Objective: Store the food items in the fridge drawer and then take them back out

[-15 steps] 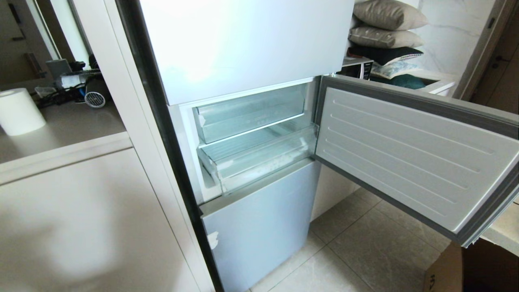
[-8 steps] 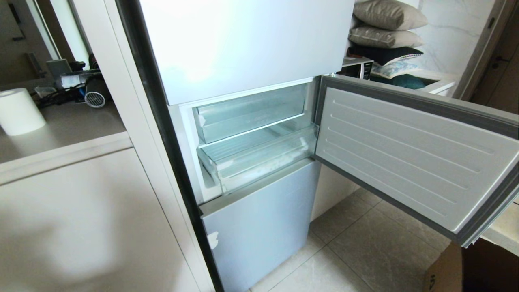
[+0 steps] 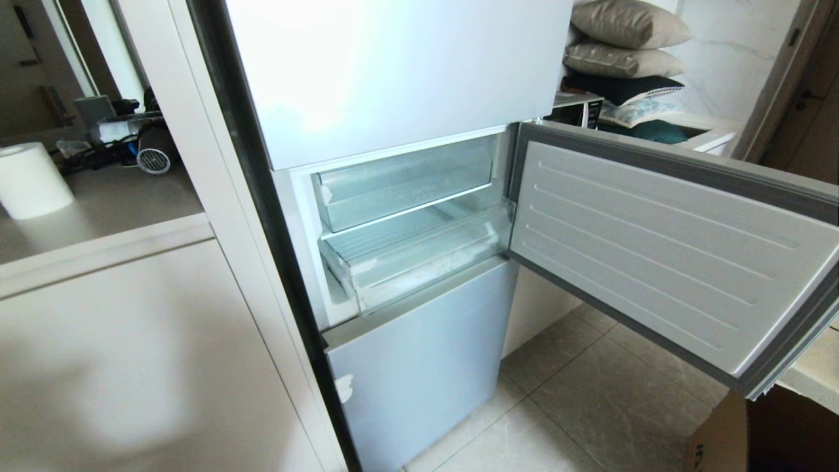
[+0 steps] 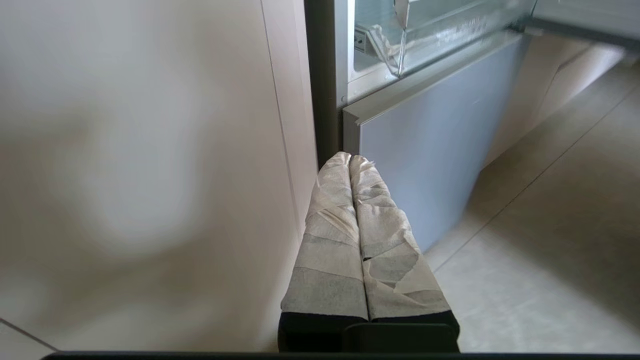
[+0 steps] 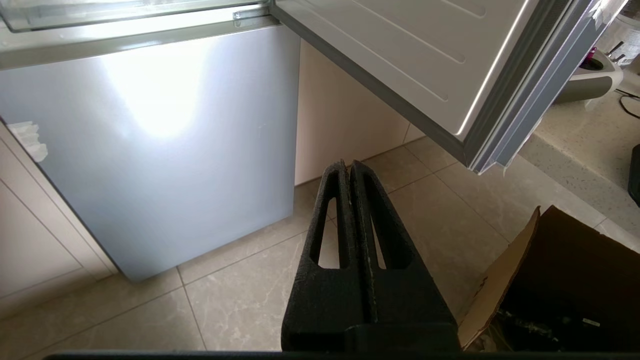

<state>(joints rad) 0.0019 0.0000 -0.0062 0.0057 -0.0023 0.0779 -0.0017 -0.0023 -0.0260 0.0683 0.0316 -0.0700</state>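
The left claw (image 4: 350,159), its fingers wrapped in pale tape, is closed with the two fingers pressed together and nothing between them. It hangs low beside the cream cabinet panel (image 4: 150,150), pointing at the dark edge of the fridge and the corner of the lower door panel (image 4: 425,150). Above and beyond its tips is the corner of the fridge drawer (image 4: 400,45), its clear front wall standing just above that panel's top edge.

In the head view the fridge drawer (image 3: 419,262) sits under a shallower clear tray (image 3: 403,187), and nothing red shows in either; no food item is visible in any view.

The right claw (image 5: 349,165), bare black, is likewise closed and empty. It hangs over the tiled floor (image 5: 240,300), with the lower door panel (image 5: 150,150) ahead on its left. The open fridge door (image 5: 400,55) reaches overhead on its right, and a cardboard box (image 5: 505,280) stands on its right, near its base.
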